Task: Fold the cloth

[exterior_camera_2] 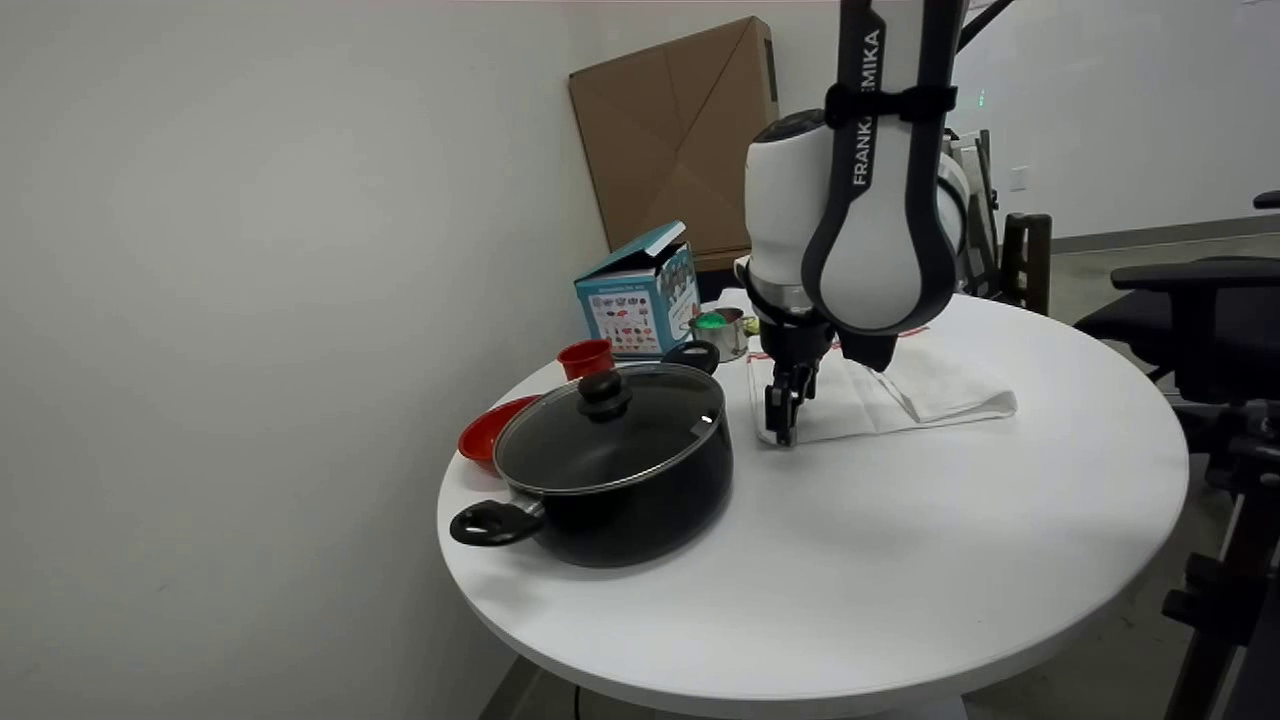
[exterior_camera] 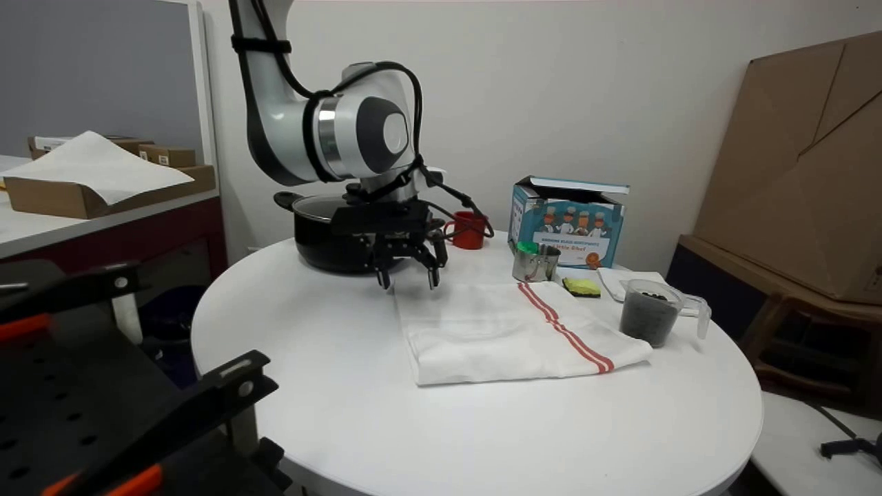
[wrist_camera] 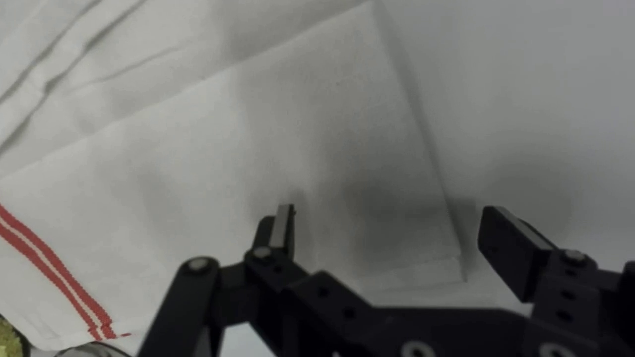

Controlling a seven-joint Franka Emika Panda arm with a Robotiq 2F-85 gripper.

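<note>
In an exterior view, has the cloth (exterior_camera: 475, 344) nearest, flat and folded in layers on the desk (exterior_camera: 482, 441), with the clear measuring cup (exterior_camera: 644, 320) just beside one corner. Farther off, holds the gripper (exterior_camera: 408, 279) released with spread fingers (wrist_camera: 508, 250) at a back corner of the cloth — with one over it and one past its edge. Beyond, has the lidded black pot (exterior_camera: 322, 244), then the blue box (exterior_camera: 572, 231) and the red mug (exterior_camera: 470, 234).

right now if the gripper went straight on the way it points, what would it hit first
Likely the cloth: the open gripper points down, one finger seemingly over the cloth, the other past its edge, over the table. Clearance is hard to judge.
</note>
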